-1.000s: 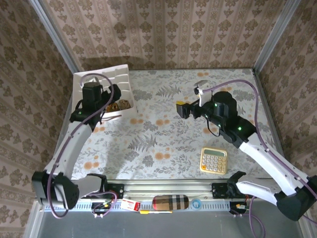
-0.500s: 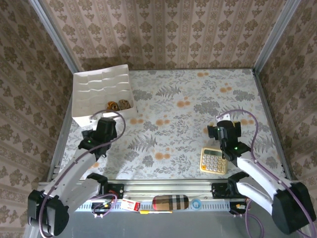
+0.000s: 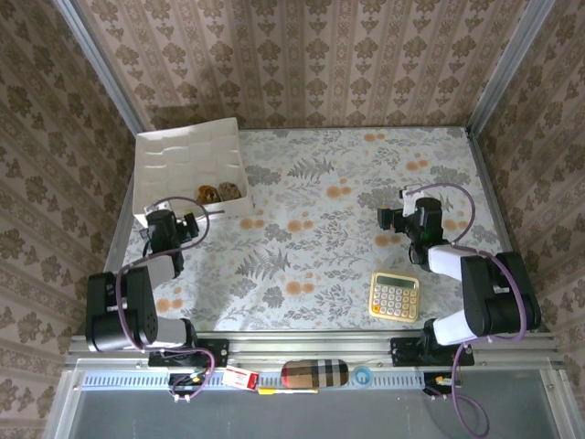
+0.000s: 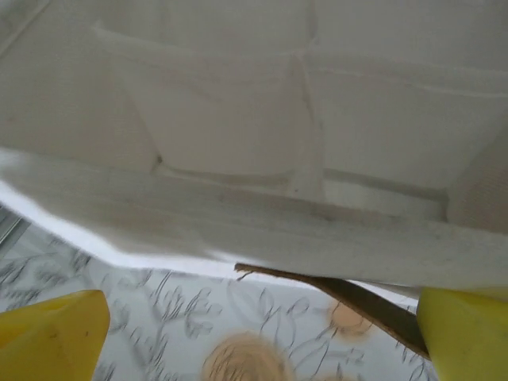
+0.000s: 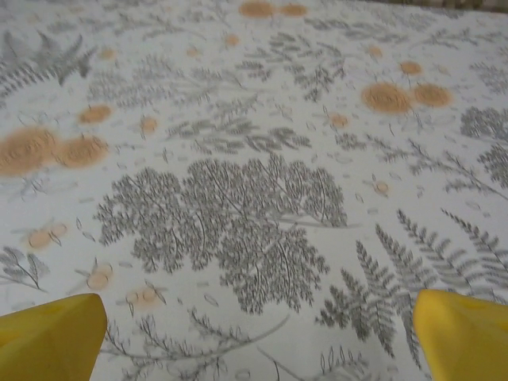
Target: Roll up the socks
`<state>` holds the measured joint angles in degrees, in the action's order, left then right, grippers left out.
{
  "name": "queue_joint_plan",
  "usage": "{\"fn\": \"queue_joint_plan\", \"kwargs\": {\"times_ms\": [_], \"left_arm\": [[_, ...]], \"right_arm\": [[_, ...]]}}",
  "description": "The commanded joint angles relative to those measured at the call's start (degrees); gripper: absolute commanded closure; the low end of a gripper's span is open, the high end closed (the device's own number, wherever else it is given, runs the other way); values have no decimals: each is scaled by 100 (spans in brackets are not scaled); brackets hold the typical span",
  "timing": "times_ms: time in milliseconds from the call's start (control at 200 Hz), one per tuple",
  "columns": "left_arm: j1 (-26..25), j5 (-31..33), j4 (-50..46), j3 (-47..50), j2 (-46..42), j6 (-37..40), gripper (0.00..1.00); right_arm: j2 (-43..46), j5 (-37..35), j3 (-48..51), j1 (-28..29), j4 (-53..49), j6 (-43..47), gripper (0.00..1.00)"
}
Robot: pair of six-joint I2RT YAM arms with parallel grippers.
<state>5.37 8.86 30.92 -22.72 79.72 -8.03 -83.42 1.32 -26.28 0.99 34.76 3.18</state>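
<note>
The socks [image 3: 222,192] lie as a brown patterned bundle in a front-right compartment of the white divided box [image 3: 178,160] at the table's far left. My left gripper [image 3: 174,222] sits low just in front of the box's near wall [image 4: 238,230]. It is open, its yellow fingertips [image 4: 51,333] wide apart with a thin brown strip showing between them. My right gripper [image 3: 391,218] rests low over the flowered cloth at the right. It is open too, with bare cloth between its yellow fingertips [image 5: 51,337]. Both arms are folded back toward their bases.
A yellow calculator [image 3: 395,295] lies on the cloth near the front right, close to the right arm. A beige plaid case [image 3: 315,373] rests on the front rail below the table edge. Patterned walls close in the table on three sides.
Both arms have drawn back from over the table and folded down near their bases. The left gripper came away from above the box. Both stayed open.
</note>
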Motion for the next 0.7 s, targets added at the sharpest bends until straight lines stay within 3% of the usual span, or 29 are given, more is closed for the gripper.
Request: {"fn": "queue_joint_plan", "kwargs": {"times_ms": [0,65,170,260,340,695], "left_arm": [[64,-828,1876,249,246,291,0],[36,-852,1949,345,172,277,0],[-151,-788,2662,681,274,503,0],[-514,-489,4408,959,1274,937,0],[-505,-76,2833,597,731,614,0],[-579,-106,2828,398,931,844,0]], "right_arm": [[-232,624,272,-99,1191,-186,0],[-498,492,601,-95,2140,-223,0],[-427,-91,422,-47,1676,-384,0],[-445,-302,280,-42,1411,-479,0],[-428,-316,277,-47,1394,-476,0],[-438,-313,254,-48,1340,-476,0]]}}
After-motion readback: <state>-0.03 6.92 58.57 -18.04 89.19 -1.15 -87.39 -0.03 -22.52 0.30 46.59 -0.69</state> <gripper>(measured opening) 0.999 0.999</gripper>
